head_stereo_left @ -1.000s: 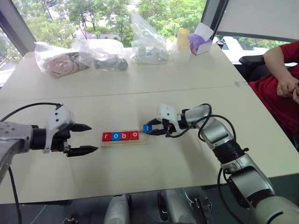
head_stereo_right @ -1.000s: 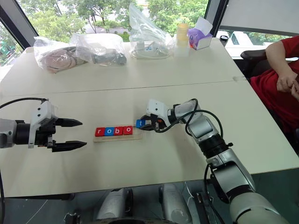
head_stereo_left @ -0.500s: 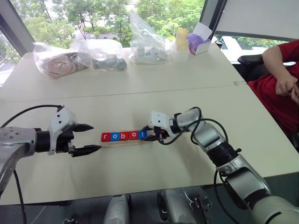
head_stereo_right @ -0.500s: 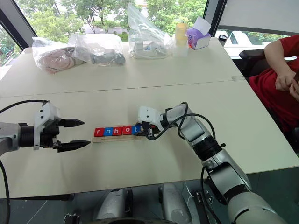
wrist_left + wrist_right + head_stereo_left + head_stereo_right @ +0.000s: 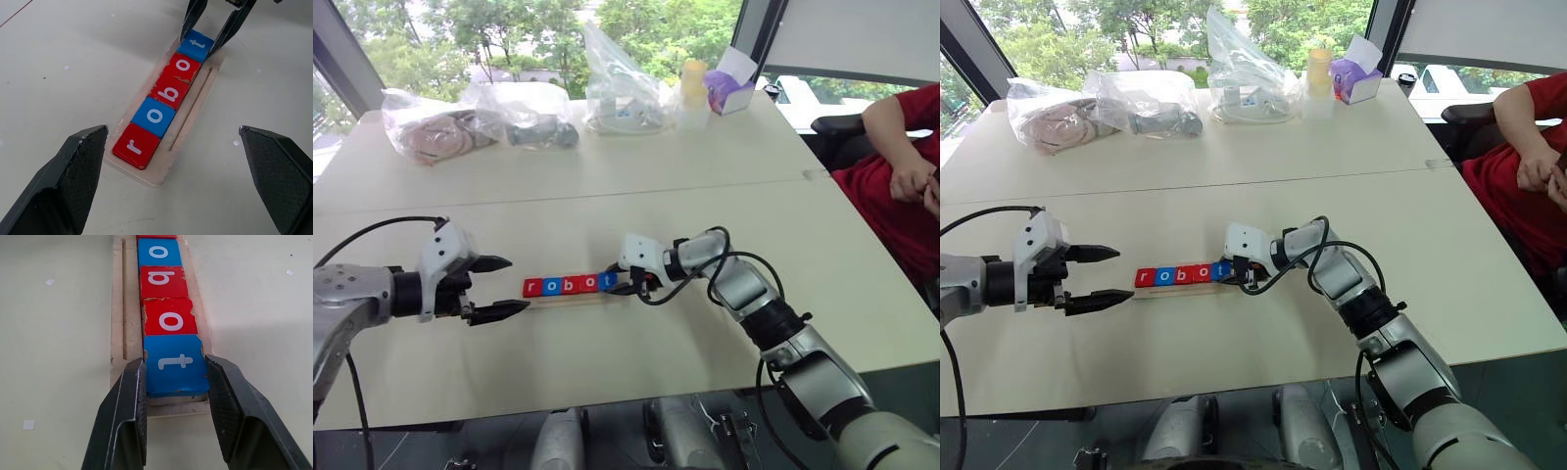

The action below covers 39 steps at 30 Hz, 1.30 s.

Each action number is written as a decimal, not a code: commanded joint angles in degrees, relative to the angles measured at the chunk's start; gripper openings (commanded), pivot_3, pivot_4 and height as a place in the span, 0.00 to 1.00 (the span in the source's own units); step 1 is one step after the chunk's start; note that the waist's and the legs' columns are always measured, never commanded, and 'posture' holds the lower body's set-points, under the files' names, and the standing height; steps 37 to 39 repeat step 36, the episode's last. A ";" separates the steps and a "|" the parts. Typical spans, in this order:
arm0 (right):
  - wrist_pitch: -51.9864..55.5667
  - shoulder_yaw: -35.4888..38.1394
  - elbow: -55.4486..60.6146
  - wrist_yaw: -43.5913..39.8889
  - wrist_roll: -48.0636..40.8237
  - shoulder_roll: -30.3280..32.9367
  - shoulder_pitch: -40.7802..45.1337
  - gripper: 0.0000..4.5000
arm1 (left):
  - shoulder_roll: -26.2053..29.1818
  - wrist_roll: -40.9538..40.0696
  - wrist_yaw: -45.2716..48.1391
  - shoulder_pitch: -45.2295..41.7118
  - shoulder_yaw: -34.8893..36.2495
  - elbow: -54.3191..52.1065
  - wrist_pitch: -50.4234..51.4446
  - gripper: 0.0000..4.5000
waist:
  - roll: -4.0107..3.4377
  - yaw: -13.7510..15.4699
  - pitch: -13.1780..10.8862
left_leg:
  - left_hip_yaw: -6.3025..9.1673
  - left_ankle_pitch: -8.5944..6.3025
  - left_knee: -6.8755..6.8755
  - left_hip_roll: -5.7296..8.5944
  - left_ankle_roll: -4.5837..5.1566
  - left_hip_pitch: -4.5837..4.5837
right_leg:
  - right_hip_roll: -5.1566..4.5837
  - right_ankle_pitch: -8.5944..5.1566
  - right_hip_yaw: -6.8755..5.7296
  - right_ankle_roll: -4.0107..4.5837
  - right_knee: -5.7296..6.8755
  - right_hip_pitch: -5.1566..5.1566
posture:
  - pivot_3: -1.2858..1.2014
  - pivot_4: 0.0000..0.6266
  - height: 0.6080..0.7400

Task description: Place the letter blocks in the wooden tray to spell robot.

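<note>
The wooden tray (image 5: 193, 115) lies on the pale desk (image 5: 607, 362) and serves as the landmark. Along it sit four letter blocks (image 5: 159, 110) reading r, o, b, o, touching one another. At the tray's far end from the r, the right claw (image 5: 176, 396) is clamped on the blue t block (image 5: 175, 363), its fingers (image 5: 128, 401) pressed to the block's two sides. The t touches the red o beside it and looks seated or nearly seated in the last slot. Just beyond the tray's r end, the left claw (image 5: 494, 288) hovers with its jaws spread wide, gripping nothing.

The likely trouble is the release. If the fingers open unevenly or drag as they pull away, the t could tip up, ride onto the tray's rim or twist out of line. A sideways nudge could also push the whole row or slide the light tray across the smooth desk, since nothing pins it down. The left claw sits close enough to bump the r end if it drifts.

Past the tray, at the desk's far edge, lie clear plastic bags (image 5: 480, 122), a small bottle (image 5: 696, 93) and a purple box (image 5: 732, 83) before large windows with trees outside. A person in red (image 5: 901, 166) sits off the tray's t end, well apart.
</note>
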<state>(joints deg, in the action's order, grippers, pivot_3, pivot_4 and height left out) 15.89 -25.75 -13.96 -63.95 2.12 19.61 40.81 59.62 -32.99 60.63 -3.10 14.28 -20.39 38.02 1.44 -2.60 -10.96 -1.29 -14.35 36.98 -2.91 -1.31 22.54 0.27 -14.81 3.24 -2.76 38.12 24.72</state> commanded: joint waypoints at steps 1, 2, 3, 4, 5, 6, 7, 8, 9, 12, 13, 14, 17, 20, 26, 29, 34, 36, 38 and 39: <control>-1.05 -0.20 0.08 0.39 0.15 -0.55 -0.18 0.25 | -0.02 0.09 -0.57 -1.06 0.28 -1.07 -0.21 1.00 | 0.00 0.01 0.00 | 0.00 0.00 0.00 0.00 0.00 0.00 | 0.00 0.00 0.00 0.00 0.00 0.00 | 0.52 0.24 1.00; -1.04 -0.15 -0.04 0.50 0.12 -0.66 -0.21 0.25 | -0.06 0.16 -0.63 -1.07 0.19 -1.08 -0.24 1.00 | 0.00 0.00 0.00 | 0.00 0.00 0.00 0.00 0.00 0.00 | 0.00 0.00 0.00 0.00 0.00 0.00 | 0.52 0.24 1.00; -0.97 0.00 -0.25 0.93 0.18 -0.83 -0.22 0.49 | -0.09 0.16 -0.71 -1.10 0.13 -1.12 -0.25 1.00 | 0.00 -0.01 0.00 | 0.00 0.00 0.00 0.00 0.00 0.00 | 0.00 0.00 0.00 0.00 0.00 0.00 | 0.52 0.24 1.00; -1.16 0.17 -0.34 1.46 0.29 -0.95 -0.20 0.59 | -0.09 0.16 -0.77 -1.12 0.10 -1.14 -0.25 1.00 | 0.00 -0.02 0.00 | 0.00 0.00 0.00 0.00 0.00 0.00 | 0.00 0.00 0.00 0.00 0.00 0.00 | 0.52 0.24 1.00; -1.20 0.51 -0.50 2.15 0.30 -1.20 -0.02 0.71 | -0.05 0.18 -0.77 -1.24 0.02 -1.01 -0.29 1.00 | 0.00 -0.03 0.00 | 0.00 0.00 0.00 0.00 0.00 0.00 | 0.00 0.00 0.00 0.00 0.00 0.00 | 0.52 0.24 1.00; -0.91 1.07 -0.46 3.02 0.17 -1.49 0.24 0.83 | 0.01 0.18 -0.79 -1.32 -0.02 -0.91 -0.29 1.00 | 0.00 -0.03 0.00 | 0.00 0.00 0.00 0.00 0.00 -0.01 | 0.00 0.00 0.00 0.00 0.00 0.00 | 0.52 0.24 1.00; -0.57 1.68 -0.18 3.69 -0.11 -1.61 0.50 0.95 | 0.07 0.22 -0.79 -1.35 -0.07 -0.84 -0.31 1.00 | 0.00 -0.03 0.00 | 0.00 0.00 -0.01 0.00 0.00 -0.01 | 0.00 0.00 0.00 0.00 0.00 0.00 | 0.52 0.24 1.00; 0.11 2.47 0.47 4.20 -0.64 -1.60 0.67 0.98 | 0.13 0.27 -0.79 -1.32 -0.07 -0.80 -0.32 1.00 | 0.00 -0.02 0.00 | 0.00 0.00 0.00 0.00 0.00 -0.01 | 0.00 0.00 0.00 0.00 0.00 0.00 | 0.52 0.24 1.00; 1.05 3.18 1.39 4.43 -1.23 -1.39 0.73 0.98 | 0.17 0.31 -0.79 -1.26 -0.05 -0.78 -0.33 1.00 | 0.00 0.00 0.00 | 0.00 0.00 0.00 0.00 0.00 0.00 | 0.00 0.00 0.00 0.00 0.00 0.00 | 0.52 0.24 1.00; 3.57 4.99 4.31 4.80 -2.74 -0.65 0.43 0.98 | 0.27 0.51 -0.76 -1.21 -0.04 -0.54 -0.46 1.00 | 0.00 0.03 0.00 | 0.00 0.00 0.00 0.00 0.00 0.00 | 0.00 0.00 0.00 0.00 0.00 0.00 | 0.52 0.24 1.00; 4.48 5.57 5.32 5.10 -3.14 -0.45 0.16 0.98 | 0.28 0.54 -0.74 -1.21 -0.04 -0.47 -0.48 1.00 | 0.00 0.03 0.00 | 0.00 0.00 0.00 0.00 0.00 0.00 | 0.00 0.00 0.00 0.00 0.00 0.00 | 0.52 0.24 1.00; 5.44 6.15 6.37 5.42 -3.47 -0.21 -0.20 0.98 | 0.28 0.59 -0.73 -1.19 -0.05 -0.40 -0.54 1.00 | 0.00 0.03 0.00 | 0.00 0.00 0.00 0.00 0.00 0.00 | 0.00 0.00 0.00 0.00 0.00 0.00 | 0.52 0.24 1.00; 7.09 7.52 10.04 6.86 -3.17 1.76 -2.49 0.98 | 0.52 0.84 -0.45 -1.00 0.05 0.02 -0.68 1.00 | 0.00 0.04 0.00 | 0.01 0.00 -0.01 0.00 0.00 0.00 | 0.00 0.00 0.00 0.00 0.00 0.00 | 0.52 0.24 1.00; 6.99 7.95 12.14 8.65 -2.03 3.75 -4.53 0.98 | 1.21 1.55 0.20 -0.50 0.33 0.85 -1.00 1.00 | 0.00 0.08 0.00 | 0.01 0.00 -0.02 0.01 0.00 0.01 | -0.01 -0.02 0.00 0.00 -0.03 -0.01 | 0.52 0.24 1.00; 13.36 12.58 18.79 11.06 -5.86 6.39 -9.70 0.98 | 0.73 3.03 -0.15 2.18 2.98 4.10 -2.44 1.00 | 0.00 -0.06 0.00 | -0.01 0.00 -0.06 -0.01 0.00 -0.01 | 0.01 -0.02 0.01 0.02 -0.02 0.04 | 0.52 0.24 1.00; 23.46 18.77 30.43 9.01 -13.92 9.48 -14.96 0.98 | -0.62 1.70 -0.31 5.67 6.54 3.01 -1.55 1.00 | 0.00 0.13 0.00 | 0.00 0.00 -0.08 -0.02 0.00 0.08 | -0.01 -0.03 0.01 -0.01 -0.02 0.08 | 0.52 0.24 1.00; 33.14 25.17 44.81 8.57 -22.12 15.80 -24.97 0.98 | -1.98 -0.95 0.35 13.64 13.34 0.95 1.85 1.00 | 0.05 0.10 0.01 | 0.01 -0.03 -0.08 -0.02 0.01 0.13 | -0.09 -0.08 0.01 -0.05 -0.06 0.10 | 0.52 0.24 1.00; 35.02 26.70 46.99 9.97 -24.11 16.69 -27.15 0.98 | -2.54 -1.80 0.00 15.57 15.01 0.13 2.93 1.00 | 0.05 0.09 0.01 | 0.02 -0.03 -0.10 -0.03 0.01 0.12 | -0.09 -0.09 0.00 -0.06 -0.10 0.09 | 0.52 0.24 1.00; 35.02 26.70 46.99 9.97 -24.11 16.69 -27.15 0.98 | -2.54 -1.80 0.00 15.57 15.01 0.13 2.93 1.00 | 0.05 0.09 0.01 | 0.02 -0.03 -0.10 -0.03 0.01 0.12 | -0.09 -0.09 0.00 -0.06 -0.10 0.09 | 0.52 0.24 1.00; 35.02 26.70 46.99 9.97 -24.11 16.69 -27.15 0.98 | -2.54 -1.80 0.00 15.57 15.01 0.13 2.93 1.00 | 0.05 0.09 0.01 | 0.02 -0.03 -0.10 -0.03 0.01 0.12 | -0.09 -0.09 0.00 -0.06 -0.10 0.09 | 0.52 0.24 1.00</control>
